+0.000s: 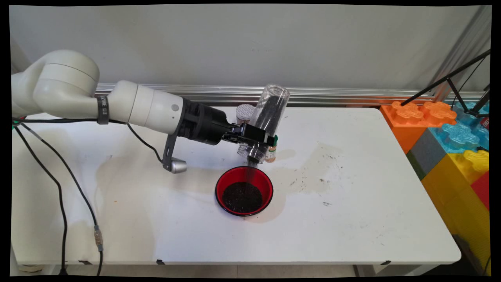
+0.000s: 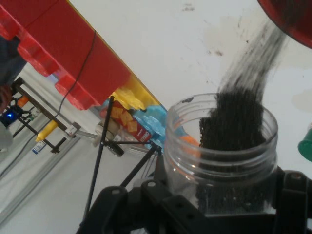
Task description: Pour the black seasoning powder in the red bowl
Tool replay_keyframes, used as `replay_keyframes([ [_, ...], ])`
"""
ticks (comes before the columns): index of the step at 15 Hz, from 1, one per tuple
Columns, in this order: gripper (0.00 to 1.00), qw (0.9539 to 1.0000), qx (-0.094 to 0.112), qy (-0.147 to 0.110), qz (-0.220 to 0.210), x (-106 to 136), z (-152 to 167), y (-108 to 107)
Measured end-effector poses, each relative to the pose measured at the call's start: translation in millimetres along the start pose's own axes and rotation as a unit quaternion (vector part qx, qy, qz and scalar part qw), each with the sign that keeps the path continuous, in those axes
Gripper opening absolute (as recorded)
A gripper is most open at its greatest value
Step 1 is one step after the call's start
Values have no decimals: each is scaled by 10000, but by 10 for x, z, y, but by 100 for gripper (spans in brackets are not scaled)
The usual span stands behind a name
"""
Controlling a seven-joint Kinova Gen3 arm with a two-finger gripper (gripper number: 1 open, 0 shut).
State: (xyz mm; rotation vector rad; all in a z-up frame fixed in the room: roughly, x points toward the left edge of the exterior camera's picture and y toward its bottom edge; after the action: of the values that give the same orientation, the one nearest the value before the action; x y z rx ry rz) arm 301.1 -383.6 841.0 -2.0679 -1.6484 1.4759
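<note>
- Gripper (image 1: 254, 137) clamped on clear jar (image 1: 266, 117), tipped mouth-down
- Dark grains (image 2: 253, 68) streaming into red bowl (image 1: 244, 190) just below
- Spice bottle (image 1: 271, 150) behind jar

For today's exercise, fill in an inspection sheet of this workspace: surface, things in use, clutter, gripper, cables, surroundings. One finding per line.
Surface: white table, stained, with dark specks right of the red bowl.
Things in use: clear jar tipped mouth-down above the bowl; dark grains streaming out; a dark pile already lies in the bowl.
Clutter: two small spice jars behind the gripper, one with a green cap.
Gripper: gripper shut on the clear jar near its mouth.
Cables: black cables hanging from the arm across the table's left side.
Surroundings: large coloured blocks and a black tripod at right; aluminium rail along the wall.
</note>
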Motion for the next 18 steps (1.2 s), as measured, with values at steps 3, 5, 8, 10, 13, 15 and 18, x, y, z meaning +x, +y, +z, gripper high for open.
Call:
replay_keyframes([
  [3, 0, 9999, 39, 26, 89, 8, -3, -4],
  [5, 0, 9999, 50, 32, 131, 6, -1, 2],
  [8, 0, 9999, 34, 27, 143, -2, 4, 23],
  [10, 0, 9999, 22, 27, 141, -5, 12, 37],
  [13, 0, 9999, 6, 22, 133, -8, 21, 55],
  [15, 0, 9999, -1, 21, 130, -10, 30, 67],
  [18, 0, 9999, -6, 15, 132, -13, 40, 83],
])
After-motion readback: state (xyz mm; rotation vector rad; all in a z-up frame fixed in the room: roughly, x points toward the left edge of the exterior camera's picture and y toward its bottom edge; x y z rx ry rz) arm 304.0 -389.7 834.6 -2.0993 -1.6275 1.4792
